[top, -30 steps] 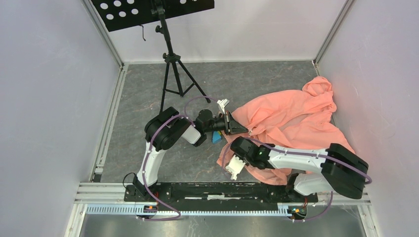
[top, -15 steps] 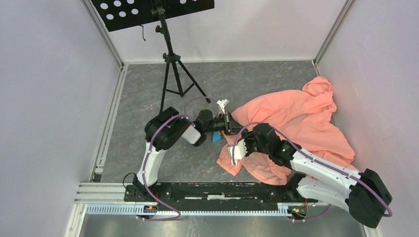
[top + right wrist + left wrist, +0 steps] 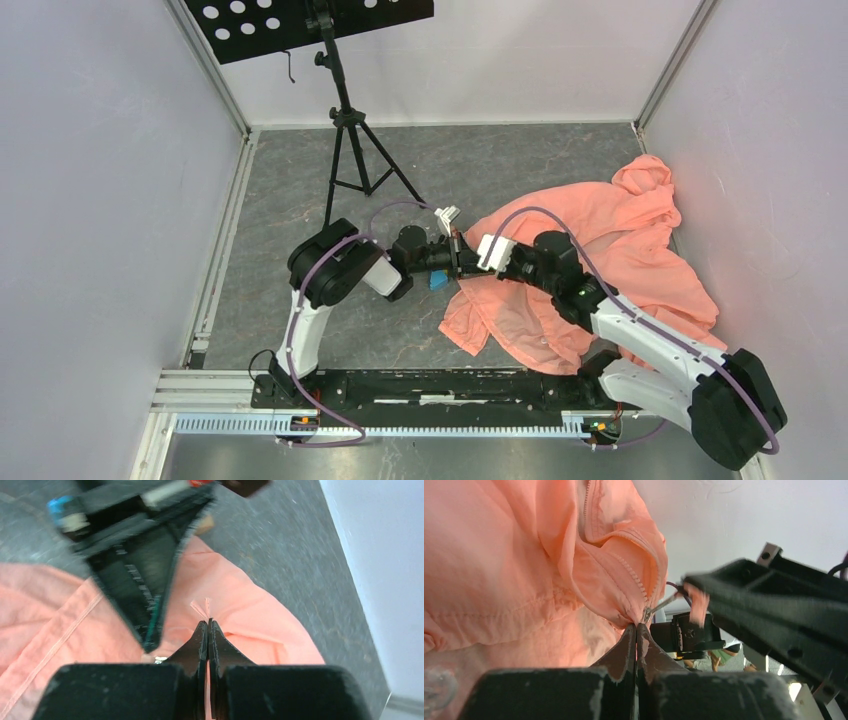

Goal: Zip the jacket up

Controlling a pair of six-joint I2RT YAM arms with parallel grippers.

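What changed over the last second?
The right gripper rose from beside the left gripper, turning as it went, and is now shut on the zipper pull tab. The left gripper stayed clamped on the jacket at the zipper's bottom end; the jacket barely shifted.

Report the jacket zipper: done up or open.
Open: the slider sits at the hem, against the shut left fingers, with exposed teeth running up the jacket above it.

Bright, even light, soft shadows; wrist views blur up close, where the jacket (image 3: 499,565) looks overexposed.
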